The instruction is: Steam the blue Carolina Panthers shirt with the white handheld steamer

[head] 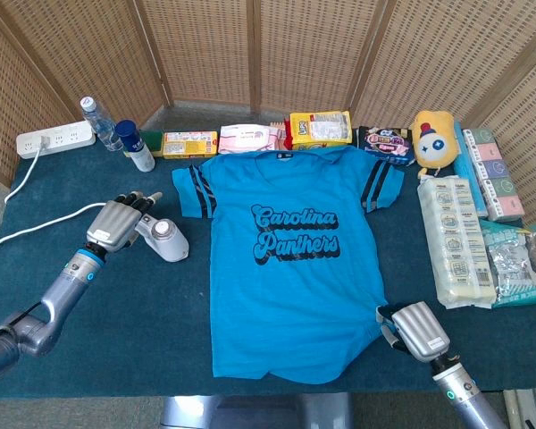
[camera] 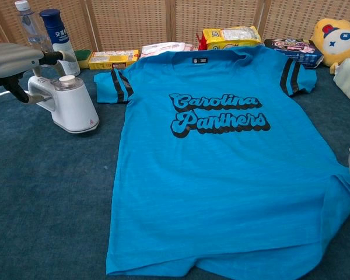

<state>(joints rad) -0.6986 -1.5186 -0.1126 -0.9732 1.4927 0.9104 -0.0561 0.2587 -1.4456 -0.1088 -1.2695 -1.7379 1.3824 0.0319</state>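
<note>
reaching for the steamer (head: 163,239), left hand (head: 118,223) lands on its handle

fingers drape over the handle, though a firm grip can't be confirmed; the steamer stands on the table (head: 116,313) just left of the shirt (head: 295,268), which lies flat. right hand (head: 417,331) pins the shirt's lower right hem, fingers curled, whether it pinches cloth is unclear. next call: close, lift, carry it over the shirt.

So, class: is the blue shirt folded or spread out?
Spread out: the shirt lies flat on the table, front print up, both sleeves out.
</note>
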